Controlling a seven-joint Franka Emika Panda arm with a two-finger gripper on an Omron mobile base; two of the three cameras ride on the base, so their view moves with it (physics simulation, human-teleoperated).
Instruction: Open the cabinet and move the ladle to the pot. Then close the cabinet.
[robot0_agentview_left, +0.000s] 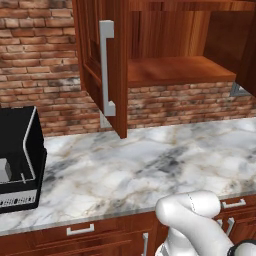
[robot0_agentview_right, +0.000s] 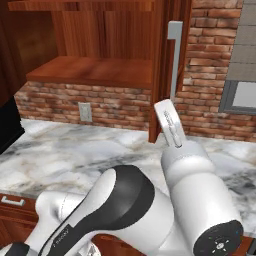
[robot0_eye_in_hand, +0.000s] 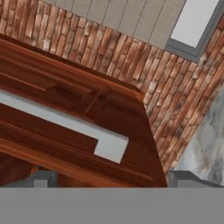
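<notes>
Red brick wall (robot0_agentview_left: 45, 55) behind a grey-veined marble counter (robot0_agentview_left: 150, 165) over wooden drawers (robot0_agentview_left: 80, 231)

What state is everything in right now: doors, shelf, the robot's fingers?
cabinet: open, both doors swung out
left door: open, edge-on toward the counter
right door: open
cabinet shelf: bare as far as visible
fingers: spread apart, holding nothing, close to the right door's handle

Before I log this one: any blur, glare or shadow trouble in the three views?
Left base view: even flat light, no glare; the cabinet interior is dim toward the back, and the counter looks soft. Right base view: the arm, close to the lens, blocks much of the counter. Hand view: rolled, coarse and slightly blurry; the door handle runs slantwise; gripper tips at the bottom.
</notes>
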